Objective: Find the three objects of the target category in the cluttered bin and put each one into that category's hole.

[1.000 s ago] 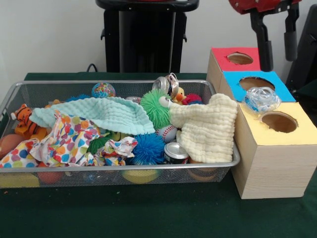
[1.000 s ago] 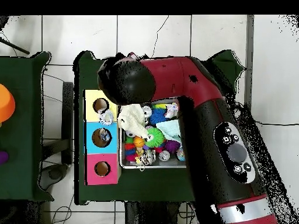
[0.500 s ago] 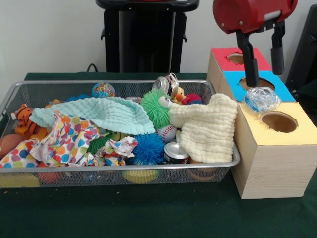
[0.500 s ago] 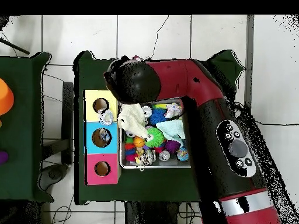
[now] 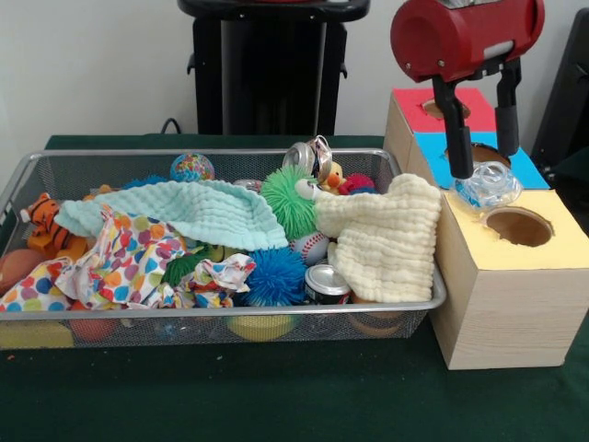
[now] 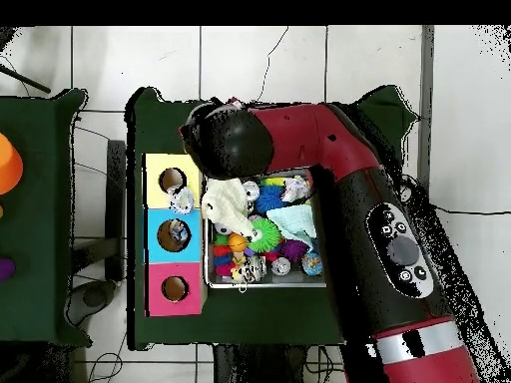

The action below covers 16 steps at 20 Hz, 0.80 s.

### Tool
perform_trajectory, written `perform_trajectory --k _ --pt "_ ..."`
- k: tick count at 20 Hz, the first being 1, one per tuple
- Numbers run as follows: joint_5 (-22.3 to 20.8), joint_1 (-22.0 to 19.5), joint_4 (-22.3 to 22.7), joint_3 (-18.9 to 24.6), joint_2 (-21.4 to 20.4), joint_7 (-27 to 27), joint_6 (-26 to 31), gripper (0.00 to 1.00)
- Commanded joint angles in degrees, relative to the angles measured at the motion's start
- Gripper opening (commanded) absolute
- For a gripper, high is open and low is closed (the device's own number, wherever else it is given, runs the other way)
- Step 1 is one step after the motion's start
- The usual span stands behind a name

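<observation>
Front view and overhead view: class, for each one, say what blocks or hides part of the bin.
Front view: cloths drape over the bin's contents, and the tool hangs clear of it, over the boxes. Overhead view: the red arm covers the bin's right side.

Green tablecloth point(image 5: 276, 396); orange cone point(image 6: 8, 168) on side table.

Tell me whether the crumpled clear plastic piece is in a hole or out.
Out. The clear plastic piece lies on the box top between the blue and yellow holes, under the open gripper.
</observation>
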Motion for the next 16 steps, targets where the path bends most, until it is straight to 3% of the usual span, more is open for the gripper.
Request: perform_trajectory --k 1,9,16 --pt "-2.61 -0.69 2.37 0.97 2.6 -2.6 -1.74 1.0" --pt "-5.52 -0.29 2.48 0.06 2.27 -3.4 -3.41 1.0" --pt "-5.17 -0.57 3.18 0.14 3.33 -1.68 -4.64 1.0"
